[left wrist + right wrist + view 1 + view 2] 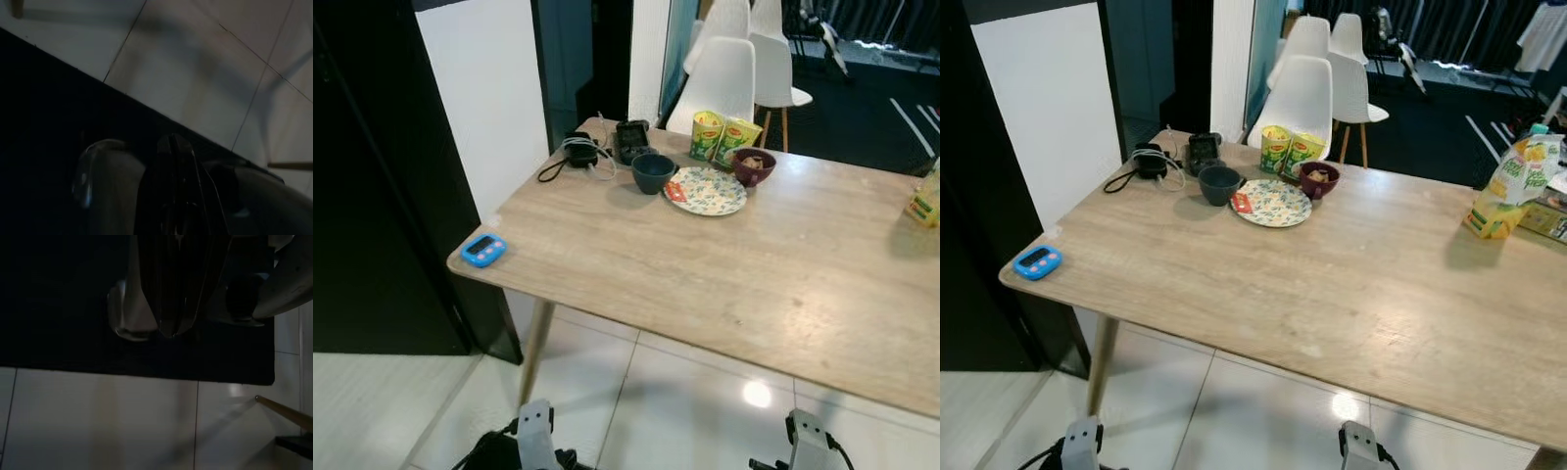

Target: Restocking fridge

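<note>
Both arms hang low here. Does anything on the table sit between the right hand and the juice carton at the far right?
Nothing visible does. The juice carton stands beside a box near the table's right edge, with bare wood on its near side. The floral plate, bowls and green packets cluster far to its left. Both arms hang idle below the table edge.

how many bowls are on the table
2. A dark blue bowl stands at the table's far left end, beside the patterned plate. A maroon bowl stands just past the plate, next to the yellow-green packets. No others visible.
</note>
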